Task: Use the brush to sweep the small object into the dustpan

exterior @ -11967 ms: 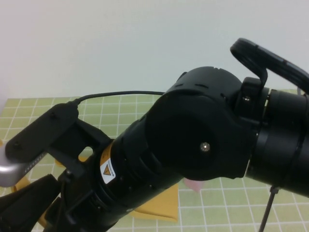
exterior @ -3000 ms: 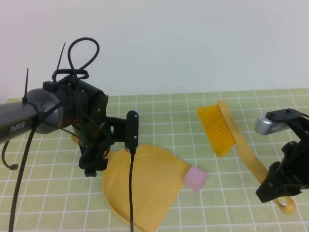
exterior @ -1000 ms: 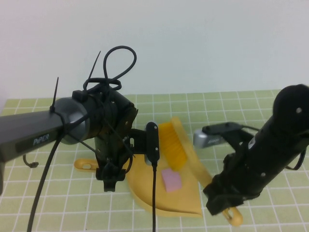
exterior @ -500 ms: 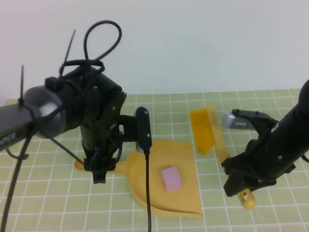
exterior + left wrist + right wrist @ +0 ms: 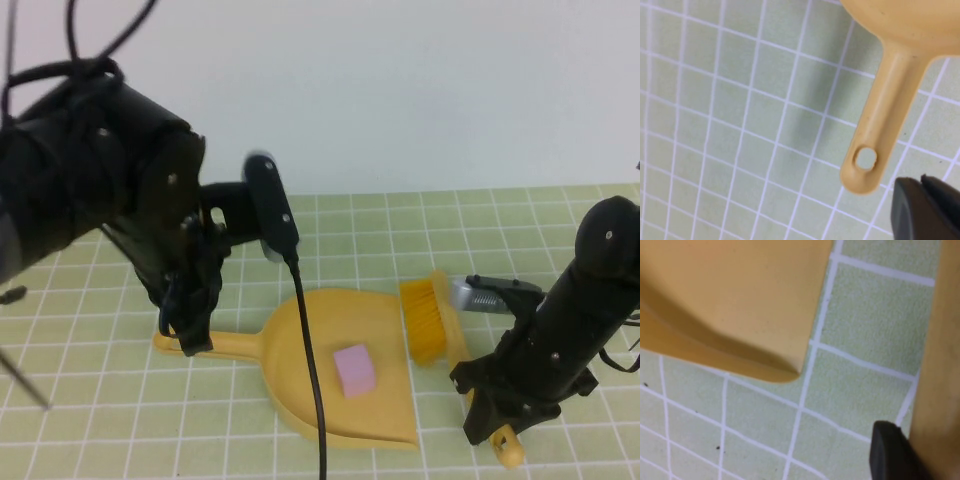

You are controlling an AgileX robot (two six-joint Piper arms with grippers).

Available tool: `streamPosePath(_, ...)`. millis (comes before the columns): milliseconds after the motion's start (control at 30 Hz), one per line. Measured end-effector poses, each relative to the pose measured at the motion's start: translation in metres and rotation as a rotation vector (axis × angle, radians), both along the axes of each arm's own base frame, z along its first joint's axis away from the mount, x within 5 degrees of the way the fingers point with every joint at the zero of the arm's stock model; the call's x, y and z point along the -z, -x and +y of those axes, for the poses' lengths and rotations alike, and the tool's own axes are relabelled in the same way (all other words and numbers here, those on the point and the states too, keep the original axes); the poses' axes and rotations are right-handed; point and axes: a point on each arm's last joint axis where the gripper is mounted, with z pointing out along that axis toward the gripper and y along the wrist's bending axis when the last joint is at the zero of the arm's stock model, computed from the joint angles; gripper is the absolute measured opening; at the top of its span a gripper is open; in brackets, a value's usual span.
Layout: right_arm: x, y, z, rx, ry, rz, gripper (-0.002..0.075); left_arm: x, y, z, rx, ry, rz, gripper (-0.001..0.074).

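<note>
Nearest, the right gripper (image 5: 492, 425) is clamped on the brush (image 5: 440, 330) handle low at the front right; judging by that, it should set the brush down gently, clear of the pan. The cube (image 5: 354, 369) sits inside the dustpan (image 5: 385, 425), whose handle points left. The left gripper (image 5: 190, 340) hovers closed and empty beside that handle's end.

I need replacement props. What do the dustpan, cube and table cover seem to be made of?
Dustpan: smooth, slightly glossy yellow plastic, moulded in one piece with its holed handle. Cube: matte pale pink with rounded edges, possibly foam or rubber. Table cover: matte green with a white grid and a fine grain in the wrist views, likely fabric or soft mat.
</note>
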Motion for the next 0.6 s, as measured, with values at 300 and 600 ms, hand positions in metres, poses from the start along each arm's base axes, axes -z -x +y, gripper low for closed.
streamPosePath(300,0.002,0.006,0.0,-0.069,-0.004,0.051,0.0186,-0.051,0.032,0.017,-0.107,0.154,-0.092,0.0)
streamPosePath(600,0.003,0.008,-0.003,-0.116,0.034,0.054,0.0331,-0.096,0.089,0.048,-0.187,0.363,-0.208,-0.0001)
